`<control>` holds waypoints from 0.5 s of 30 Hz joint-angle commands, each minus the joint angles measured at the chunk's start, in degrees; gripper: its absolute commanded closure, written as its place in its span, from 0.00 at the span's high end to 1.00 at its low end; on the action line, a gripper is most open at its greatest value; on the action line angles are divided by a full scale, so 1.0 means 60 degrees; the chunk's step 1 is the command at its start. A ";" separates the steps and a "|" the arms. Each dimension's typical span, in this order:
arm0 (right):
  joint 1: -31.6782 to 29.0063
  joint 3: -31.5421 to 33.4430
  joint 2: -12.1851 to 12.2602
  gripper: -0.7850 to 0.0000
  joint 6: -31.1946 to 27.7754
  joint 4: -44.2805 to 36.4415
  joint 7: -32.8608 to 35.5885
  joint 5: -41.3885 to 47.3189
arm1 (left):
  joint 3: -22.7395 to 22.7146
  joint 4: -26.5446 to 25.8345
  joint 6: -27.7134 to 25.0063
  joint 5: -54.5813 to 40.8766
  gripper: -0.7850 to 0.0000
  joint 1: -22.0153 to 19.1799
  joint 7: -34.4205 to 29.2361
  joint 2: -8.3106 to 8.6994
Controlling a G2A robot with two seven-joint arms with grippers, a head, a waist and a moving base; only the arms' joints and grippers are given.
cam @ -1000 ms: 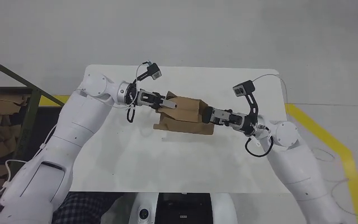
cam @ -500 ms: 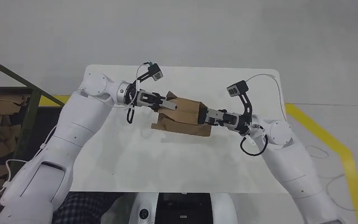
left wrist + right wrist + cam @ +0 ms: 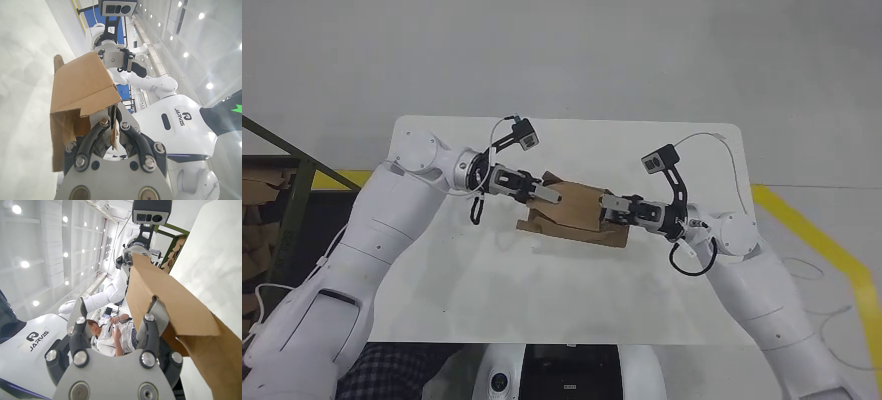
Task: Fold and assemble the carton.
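A brown cardboard carton [image 3: 577, 208], partly folded, is held above the middle of the white table [image 3: 542, 290]. My left gripper [image 3: 548, 193] is at its left end, shut on a thin flap edge, seen up close as the left gripper [image 3: 113, 118] pinching the carton [image 3: 79, 85]. At the right end my right gripper [image 3: 608, 205] stands open. In the right wrist view the right gripper [image 3: 118, 306] has one finger [image 3: 157, 311] tucked against the carton [image 3: 170, 302] at its torn edge; the other finger [image 3: 79, 308] stands free of it.
A green rack [image 3: 272, 190] holding cardboard scraps stands off the table's left side. A yellow floor line [image 3: 802, 225] runs to the right. Bare table surface lies in front of and behind the carton.
My right gripper has moved left, up against the carton's right end. My left gripper has shifted a little right with the flap, and the carton has moved with it.
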 commanded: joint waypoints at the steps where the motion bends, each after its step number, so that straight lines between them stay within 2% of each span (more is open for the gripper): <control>1: 0.0027 -0.0053 -0.0016 0.58 0.0016 0.0036 0.0046 -0.0007 | 0.0057 -0.0012 0.0000 -0.0014 0.00 -0.0019 0.0001 0.0001; 7: 0.0074 -0.0155 -0.0051 0.47 0.0025 0.0155 0.0218 -0.0018 | 0.0250 0.0006 0.0000 -0.0131 0.00 -0.0096 0.0001 0.0012; 15: 0.0086 -0.0208 -0.0061 0.14 0.0081 0.0268 0.0394 -0.0251 | 0.0566 0.0068 0.0000 -0.0417 0.00 -0.0245 0.0001 0.0074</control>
